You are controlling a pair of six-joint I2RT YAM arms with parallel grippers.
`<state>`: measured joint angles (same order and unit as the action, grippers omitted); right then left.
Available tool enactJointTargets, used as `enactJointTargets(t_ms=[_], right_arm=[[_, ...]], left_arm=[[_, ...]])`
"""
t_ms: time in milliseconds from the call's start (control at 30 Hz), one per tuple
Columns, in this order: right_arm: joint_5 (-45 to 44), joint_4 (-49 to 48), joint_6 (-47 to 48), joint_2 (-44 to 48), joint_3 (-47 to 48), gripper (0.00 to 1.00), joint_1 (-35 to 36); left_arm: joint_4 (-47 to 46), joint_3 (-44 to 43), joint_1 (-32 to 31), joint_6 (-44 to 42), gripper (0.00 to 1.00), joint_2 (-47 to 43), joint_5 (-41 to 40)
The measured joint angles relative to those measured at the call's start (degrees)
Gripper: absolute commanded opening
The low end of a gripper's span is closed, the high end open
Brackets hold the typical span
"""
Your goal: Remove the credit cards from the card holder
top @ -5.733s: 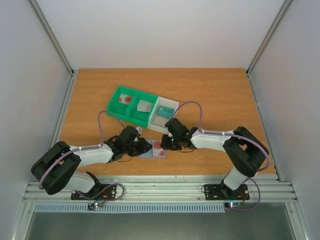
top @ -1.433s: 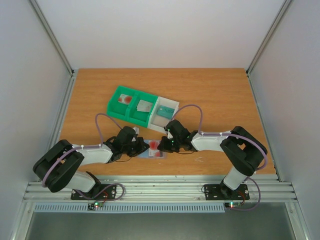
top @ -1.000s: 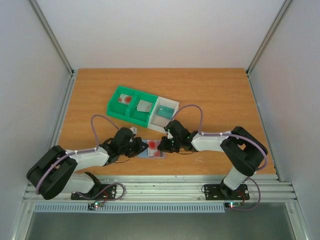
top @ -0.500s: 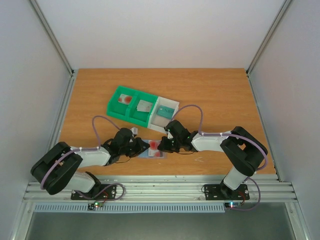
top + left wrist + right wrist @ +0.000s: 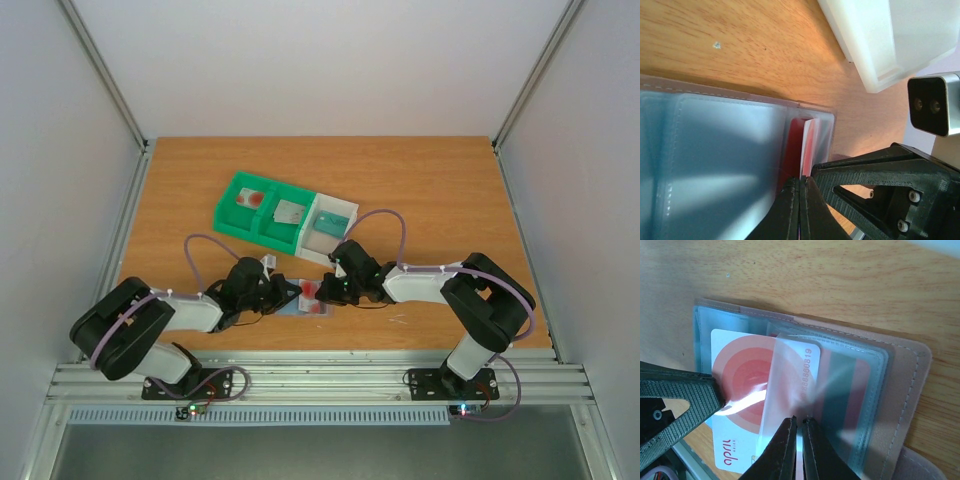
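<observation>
Wooden bench: closed left pincer could lose the white red-circled card's edge; right pincer pinches only the slate-blue card holder's clear sleeve.

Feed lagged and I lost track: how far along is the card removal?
Done: cards lie in the tray. In hand: right tool pinches a clear sleeve of the card holder; left tool is shut at the partly-out white-and-red card. Left: pull it free; more may sit behind.
</observation>
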<state>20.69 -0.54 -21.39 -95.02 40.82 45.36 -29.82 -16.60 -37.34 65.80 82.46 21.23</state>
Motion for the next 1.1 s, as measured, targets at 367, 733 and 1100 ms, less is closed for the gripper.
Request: enactJointTargets(t_ms=[367,733,1100], right_arm=[[-0.7,2.5,2.6,1.4,0.1,0.08,-0.2],[2.4,9.5,12.6,15.3,0.7,0.22,-3.3],[12.9,28.1,26.3,22.9,14.1,0.37,-4.5]], left_arm=[[11.0,0.3,0.4,-2.5,0.00,-11.5,-2.9],[34.2,-3.5,1.9,-10.7,0.01,-29.6,-6.4],[44.9,-5.1,2.1,-20.6,0.01,-48.3,4.2]])
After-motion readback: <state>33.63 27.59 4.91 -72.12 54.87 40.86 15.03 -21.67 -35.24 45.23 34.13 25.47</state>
